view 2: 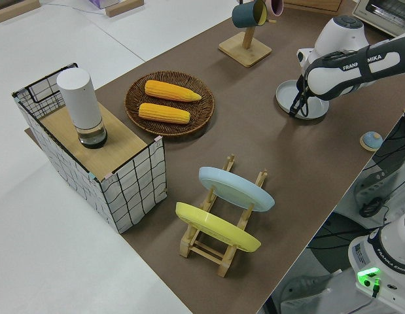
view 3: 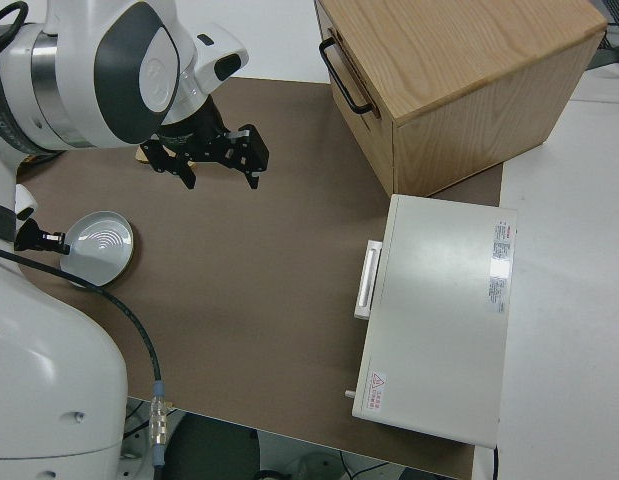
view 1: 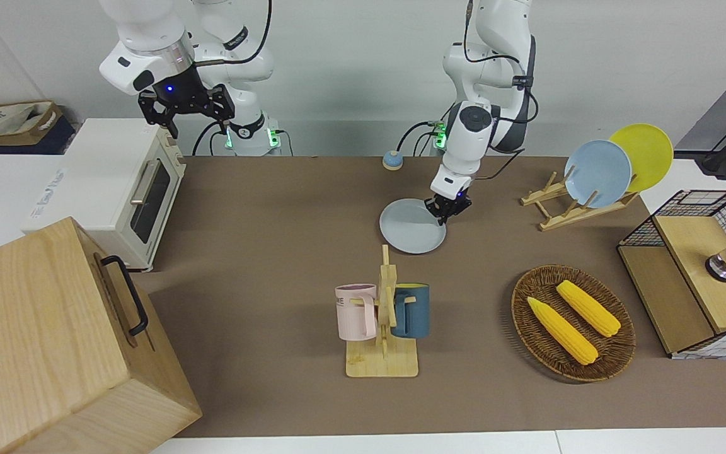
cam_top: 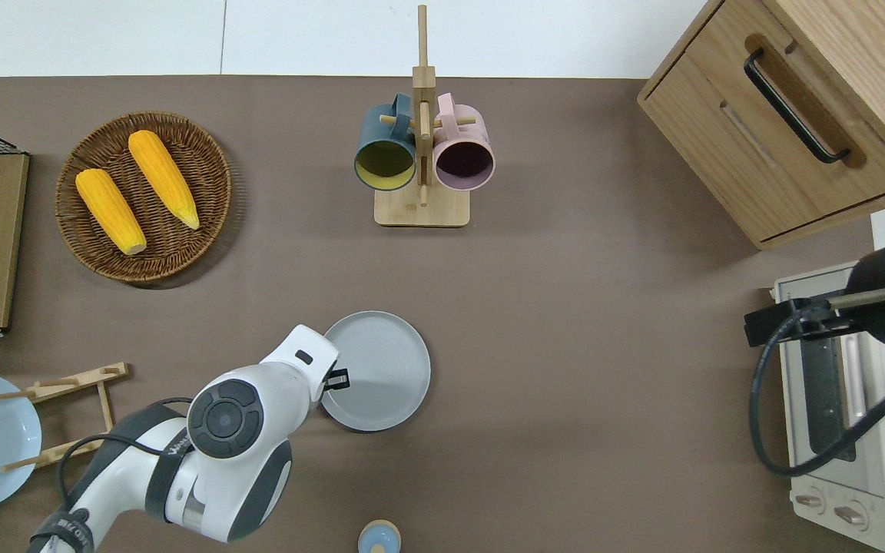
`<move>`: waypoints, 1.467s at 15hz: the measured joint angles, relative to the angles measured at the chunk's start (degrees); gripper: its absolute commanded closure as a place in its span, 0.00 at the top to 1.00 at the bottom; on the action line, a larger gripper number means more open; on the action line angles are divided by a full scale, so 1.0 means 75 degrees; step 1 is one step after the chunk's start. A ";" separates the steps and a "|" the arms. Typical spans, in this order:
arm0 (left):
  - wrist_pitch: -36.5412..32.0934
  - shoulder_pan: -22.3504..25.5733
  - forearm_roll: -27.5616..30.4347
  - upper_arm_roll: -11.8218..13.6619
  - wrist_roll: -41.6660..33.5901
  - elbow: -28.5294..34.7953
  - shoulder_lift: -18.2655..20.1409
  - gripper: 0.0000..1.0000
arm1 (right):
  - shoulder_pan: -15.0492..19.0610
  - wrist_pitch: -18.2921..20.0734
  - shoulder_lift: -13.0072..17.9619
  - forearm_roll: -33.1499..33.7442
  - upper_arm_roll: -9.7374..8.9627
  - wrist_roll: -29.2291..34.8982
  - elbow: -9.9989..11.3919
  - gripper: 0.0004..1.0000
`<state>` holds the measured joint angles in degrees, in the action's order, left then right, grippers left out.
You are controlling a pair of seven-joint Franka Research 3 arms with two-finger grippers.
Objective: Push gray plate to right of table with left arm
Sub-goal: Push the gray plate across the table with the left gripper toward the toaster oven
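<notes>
The gray plate point(view 1: 408, 232) point(cam_top: 385, 369) lies flat on the brown table point(view 1: 262, 214), nearer to the robots than the mug stand. My left gripper point(view 1: 443, 213) point(cam_top: 337, 379) is down at table height, shut, with its tip against the plate's rim on the side toward the left arm's end of the table. The left side view shows the gripper point(view 2: 296, 108) at the edge of the plate point(view 2: 305, 98). The plate point(view 3: 94, 248) also shows in the right side view. My right gripper point(view 1: 198, 123) point(view 3: 221, 180) is parked, open and holding nothing.
A mug stand point(view 1: 383, 321) holds a pink and a blue mug. A wicker basket point(view 1: 527, 315) holds two corn cobs. A wooden rack point(view 1: 580, 205) carries a sky-blue and a yellow plate. At the right arm's end stand a toaster oven point(view 1: 117, 189) and a wooden cabinet point(view 1: 54, 340).
</notes>
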<state>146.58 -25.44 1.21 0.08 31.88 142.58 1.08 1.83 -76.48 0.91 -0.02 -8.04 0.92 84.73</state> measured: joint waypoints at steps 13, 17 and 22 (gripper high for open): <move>0.0000 -0.0206 0.0001 -0.1132 0.1849 -0.1082 -0.0877 0.00 | 0.0000 0.0000 0.0000 0.0000 0.0000 0.0000 0.0000 0.98; 0.0000 -0.0293 0.0001 -0.1399 0.2356 -0.1388 -0.1133 0.00 | 0.0000 0.0000 0.0000 0.0000 0.0000 0.0000 0.0000 0.98; -0.0105 -0.0699 0.0001 -0.1501 0.3061 -0.2037 -0.1611 0.00 | 0.0000 0.0000 0.0000 0.0000 0.0000 0.0000 0.0000 0.98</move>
<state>145.79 -30.68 1.22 -11.17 54.84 127.31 -11.00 1.83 -76.48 0.91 -0.02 -8.04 0.92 84.73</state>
